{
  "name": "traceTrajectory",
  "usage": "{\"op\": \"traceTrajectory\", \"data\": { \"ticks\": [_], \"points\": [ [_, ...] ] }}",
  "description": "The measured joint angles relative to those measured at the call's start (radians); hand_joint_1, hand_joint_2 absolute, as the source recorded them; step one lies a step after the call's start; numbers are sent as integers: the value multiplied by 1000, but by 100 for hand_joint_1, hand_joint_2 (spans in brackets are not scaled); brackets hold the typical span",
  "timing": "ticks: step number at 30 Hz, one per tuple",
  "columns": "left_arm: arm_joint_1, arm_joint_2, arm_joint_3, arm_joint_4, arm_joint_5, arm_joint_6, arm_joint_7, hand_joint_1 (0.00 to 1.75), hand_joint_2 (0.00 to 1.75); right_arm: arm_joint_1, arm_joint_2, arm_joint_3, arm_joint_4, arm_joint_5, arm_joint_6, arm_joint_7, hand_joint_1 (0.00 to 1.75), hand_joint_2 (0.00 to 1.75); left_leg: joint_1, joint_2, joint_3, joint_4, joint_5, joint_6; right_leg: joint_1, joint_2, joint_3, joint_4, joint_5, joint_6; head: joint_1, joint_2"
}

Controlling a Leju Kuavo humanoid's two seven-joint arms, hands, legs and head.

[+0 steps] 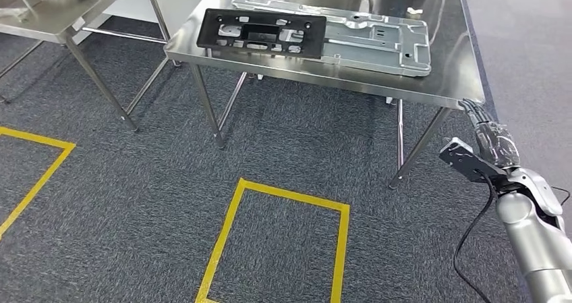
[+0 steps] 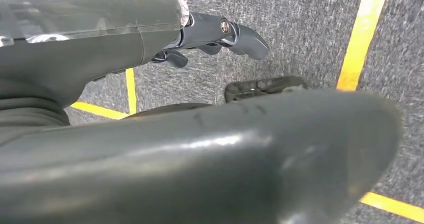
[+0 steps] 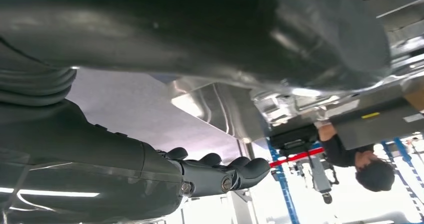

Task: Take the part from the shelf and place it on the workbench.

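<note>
On the far counter (image 1: 445, 60) in the head view, the black part (image 1: 262, 32) is lying flat across a grey metal panel (image 1: 378, 40): probably light, stiff plastic, full of cutouts, best gripped by a long edge. Right hand (image 1: 491, 135) is hanging by the counter's near right corner, holding nothing.

Left wrist view: left hand (image 2: 220, 34) is hanging over carpet, fingers loosely apart, empty.

Right wrist view: right hand (image 3: 220, 171) is sitting just above counter height, fingers gently curled, touching nothing.

The steel workbench (image 1: 445, 80) was cut off by the head view's far edge. In the left wrist view, the blurred grey thumb hid most of the left hand (image 2: 220, 34). Behind the right hand (image 3: 220, 174), a distant person (image 3: 357, 159) was partly hidden.
</note>
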Motion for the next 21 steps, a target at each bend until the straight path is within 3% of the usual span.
{"op": "traceTrajectory", "data": {
  "ticks": [1,2,4,6,8,10,12,14,16,17,21],
  "points": [
    [1,0,0,0,0,1,0,0,0,1,2,2,3,0,0,0,0,0,4,0,-17,39,-9,-4,0,11,-3,2,1,1,0,0],
    [1,0,-1,0,0,2,0,0,0,1,4,5,6,1,0,0,0,0,8,-1,-17,40,1,-6,-1,22,-5,3,2,2,0,0],
    [1,0,-1,0,0,5,0,0,0,1,6,9,12,2,0,-1,0,0,14,-16,39,-69,66,-7,-3,43,-7,8,4,6,0,0],
    [0,1,-2,0,0,7,0,0,0,0,9,12,17,4,-2,-3,0,0,19,-56,99,-195,112,-5,-2,64,-12,13,7,15,0,0],
    [0,1,-3,0,0,9,0,0,0,-1,11,15,21,7,-3,-5,0,0,18,-71,114,-234,118,3,-3,82,-20,14,13,29,0,0],
    [-1,1,-3,0,0,11,0,0,0,1,11,16,23,9,-3,-7,0,0,16,-49,116,-241,128,18,-9,94,-25,10,19,44,0,0],
    [-3,1,-3,0,0,12,-1,0,0,1,9,17,25,10,-4,-7,0,0,17,-25,118,-253,141,33,-10,62,-46,46,-6,54,0,0],
    [-1,1,-3,0,0,13,-1,0,0,-1,8,18,26,10,-5,-8,0,0,16,-3,114,-258,145,40,-10,13,-102,165,-73,60,0,0],
    [1,1,-3,0,0,13,-1,0,0,2,9,20,30,10,-6,-8,0,0,14,21,110,-257,145,40,-13,-4,-153,283,-119,66,0,0],
    [1,1,-3,0,0,13,-1,0,0,5,10,21,32,10,-6,-8,0,0,13,32,109,-256,145,40,-14,-7,-153,295,-116,68,0,0],
    [0,0,-3,0,-2,13,-1,0,0,6,9,21,34,10,-7,-8,0,0,13,66,111,-253,139,34,-13,-29,-43,116,-30,65,0,0]
  ]
}}
